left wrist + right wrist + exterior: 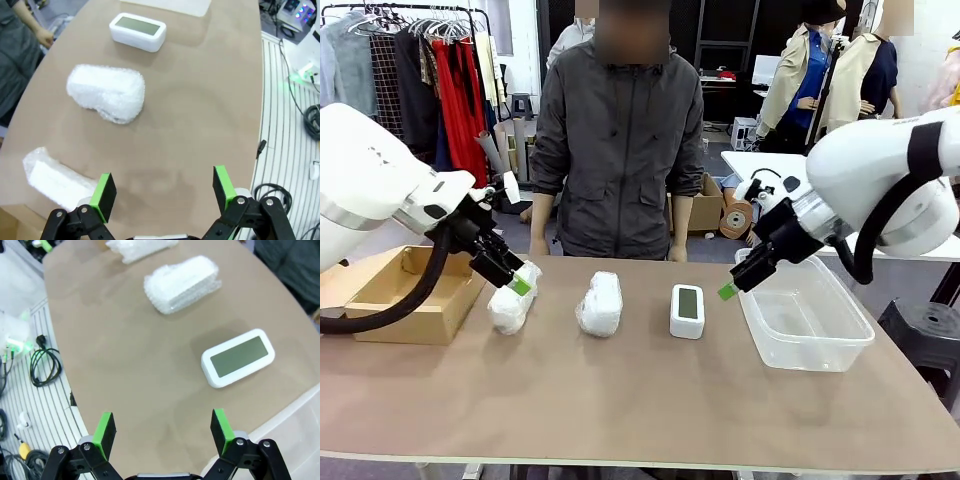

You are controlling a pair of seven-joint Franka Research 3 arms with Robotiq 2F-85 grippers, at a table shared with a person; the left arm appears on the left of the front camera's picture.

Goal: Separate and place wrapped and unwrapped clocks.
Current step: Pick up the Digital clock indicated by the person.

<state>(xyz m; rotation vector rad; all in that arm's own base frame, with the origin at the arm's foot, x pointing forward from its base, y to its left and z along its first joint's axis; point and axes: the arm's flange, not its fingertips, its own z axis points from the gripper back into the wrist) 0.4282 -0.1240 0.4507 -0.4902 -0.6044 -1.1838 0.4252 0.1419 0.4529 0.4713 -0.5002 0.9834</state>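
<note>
On brown tabletop [620,400]: 2 lumpy bubble-wrap bundles [505,312] [600,303], 1 smooth white clock [687,310]; both jaws open, empty.

Soft, even overhead light is washing the tan table [620,400], making all 3 views bright. Only faint, diffuse shadows are gathering beside the bare clock [238,358] and the middle wrapped clock [107,92], whose plastic is blowing out to near white. Both wrist views are bowing the table's edge with wide-angle distortion. The tabletop is looking sharp in each view.
</note>
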